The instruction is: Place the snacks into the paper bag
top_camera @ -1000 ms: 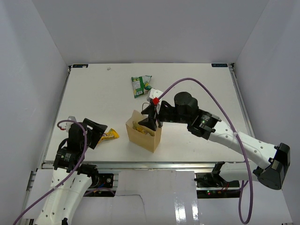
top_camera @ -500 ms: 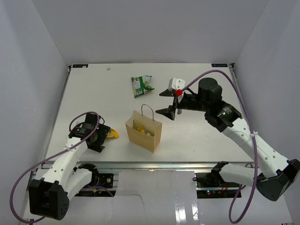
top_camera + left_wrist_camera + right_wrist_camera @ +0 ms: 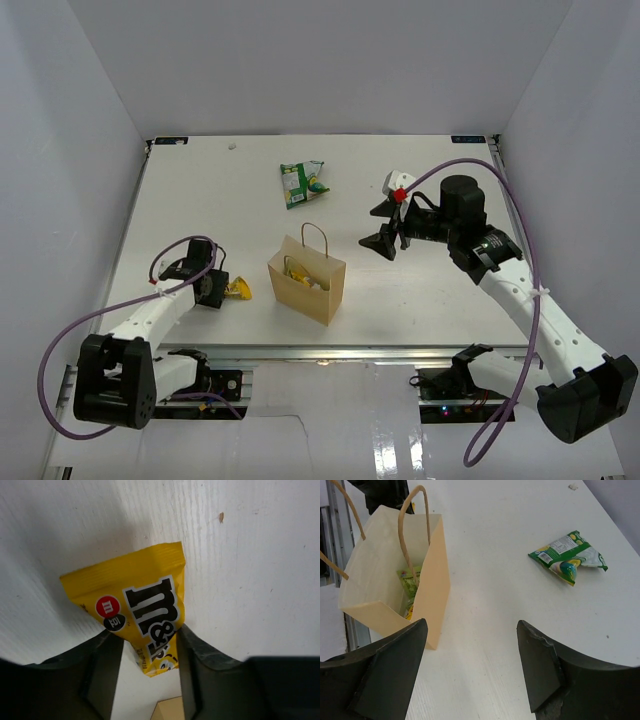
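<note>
Snacks lying outside the paper bag (image 3: 307, 281) number two. One is a yellow packet (image 3: 145, 617) with brown lettering, flat on the tabletop (image 3: 200, 190) just to the bag's left. The other is a single green-and-white bag (image 3: 567, 557), well beyond the paper bag toward the tabletop's far edge. The one paper bag stands upright with its mouth open and its two thin loop handles (image 3: 420, 486) raised. Inside it the right wrist view shows one pale green packet (image 3: 410, 582) leaning against a wall, with a sliver of yellow under it — how many packets lie in there altogether cannot be told. The left fingers (image 3: 200, 670) are apart and set down astride the near end of the yellow packet: one touches its edge, while a strip of bare tabletop shows beside the other. The right fingers (image 3: 545, 670) are spread wide with nothing between them, hanging to the right of the paper bag and above the tabletop, clear of both bag and snacks.
</note>
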Robot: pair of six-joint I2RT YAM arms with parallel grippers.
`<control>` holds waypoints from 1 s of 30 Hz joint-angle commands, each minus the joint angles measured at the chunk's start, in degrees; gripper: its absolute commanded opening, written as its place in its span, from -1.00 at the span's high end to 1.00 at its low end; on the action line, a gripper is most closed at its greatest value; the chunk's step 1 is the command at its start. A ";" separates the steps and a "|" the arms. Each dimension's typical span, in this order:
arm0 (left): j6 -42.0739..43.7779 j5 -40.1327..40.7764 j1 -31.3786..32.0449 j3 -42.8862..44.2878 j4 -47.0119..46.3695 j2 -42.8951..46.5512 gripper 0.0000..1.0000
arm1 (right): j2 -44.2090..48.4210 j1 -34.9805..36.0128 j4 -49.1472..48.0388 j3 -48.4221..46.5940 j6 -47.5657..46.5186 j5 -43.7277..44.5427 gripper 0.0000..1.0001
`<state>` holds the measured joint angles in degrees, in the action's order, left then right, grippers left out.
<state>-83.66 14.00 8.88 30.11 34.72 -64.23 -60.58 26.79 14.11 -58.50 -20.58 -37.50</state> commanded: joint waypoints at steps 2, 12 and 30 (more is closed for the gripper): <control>-0.72 0.15 -2.20 -1.01 -3.17 -1.34 0.05 | 0.90 -2.00 -0.66 1.37 1.15 -1.97 -0.56; 8.14 -1.51 -3.26 0.38 -3.17 6.83 0.81 | 0.02 -5.16 -0.92 3.04 1.86 -2.49 -0.56; 67.38 -47.82 -3.17 18.48 -25.23 24.87 1.00 | -1.12 -6.22 -2.95 4.97 2.21 -2.67 -0.56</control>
<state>-28.77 -20.71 5.74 44.47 15.40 -37.21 -61.56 20.84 13.30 -53.93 -18.52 -39.22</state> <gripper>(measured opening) 0.306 0.778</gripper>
